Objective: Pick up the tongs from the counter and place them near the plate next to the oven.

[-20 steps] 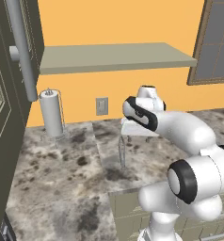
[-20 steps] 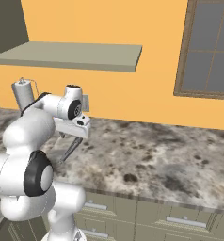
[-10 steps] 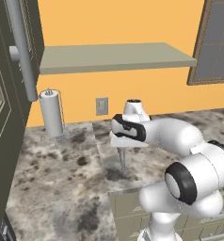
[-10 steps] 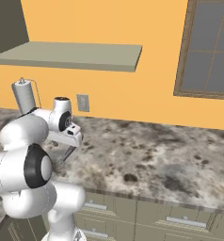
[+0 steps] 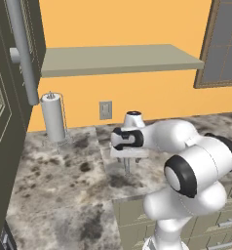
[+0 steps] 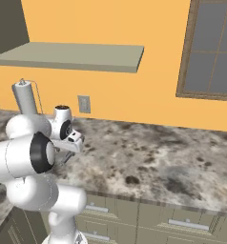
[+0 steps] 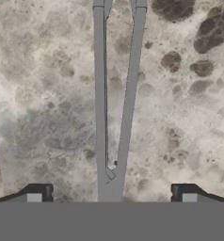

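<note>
End effector spread, straddling tongs hinge at frame bottom centre on counter. Close off-centre and your slim arms may slip free.

I see the mottled stone counter carrying a paper towel roll far left, and the tongs lying flat.

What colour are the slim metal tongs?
Plain grey; the slim metal tongs show best in the hand view.
</note>
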Motion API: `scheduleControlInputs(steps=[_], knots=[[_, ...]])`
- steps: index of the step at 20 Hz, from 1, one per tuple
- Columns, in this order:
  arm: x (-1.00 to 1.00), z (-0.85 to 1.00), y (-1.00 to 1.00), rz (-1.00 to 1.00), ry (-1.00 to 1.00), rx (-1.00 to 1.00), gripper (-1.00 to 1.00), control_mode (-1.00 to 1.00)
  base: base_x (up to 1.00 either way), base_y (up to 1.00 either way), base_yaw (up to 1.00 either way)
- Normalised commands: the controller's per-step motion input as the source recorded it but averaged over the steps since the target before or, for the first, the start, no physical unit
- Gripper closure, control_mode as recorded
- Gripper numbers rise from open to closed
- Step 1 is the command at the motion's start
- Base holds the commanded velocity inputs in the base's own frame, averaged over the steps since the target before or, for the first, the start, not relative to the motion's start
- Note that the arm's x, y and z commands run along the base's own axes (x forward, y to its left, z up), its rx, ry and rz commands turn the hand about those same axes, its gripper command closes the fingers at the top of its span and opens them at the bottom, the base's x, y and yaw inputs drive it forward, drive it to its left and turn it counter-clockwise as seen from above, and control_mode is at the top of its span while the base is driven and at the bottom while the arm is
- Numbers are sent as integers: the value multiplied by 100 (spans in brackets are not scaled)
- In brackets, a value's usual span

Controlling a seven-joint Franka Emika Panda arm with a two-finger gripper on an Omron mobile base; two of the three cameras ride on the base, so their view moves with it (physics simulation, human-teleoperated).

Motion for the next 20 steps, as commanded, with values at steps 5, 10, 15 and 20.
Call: scheduleControlInputs(steps=[5,10,15,20], knots=[[36,-9,0,-8,0,0,-100,-100,0,0,0],[2,-25,-1,-6,3,0,-100,-100,0,0,0],[-2,-37,0,-3,0,0,-100,-100,0,0,0],[0,-32,0,-3,0,-1,-100,-100,0,0,0]])
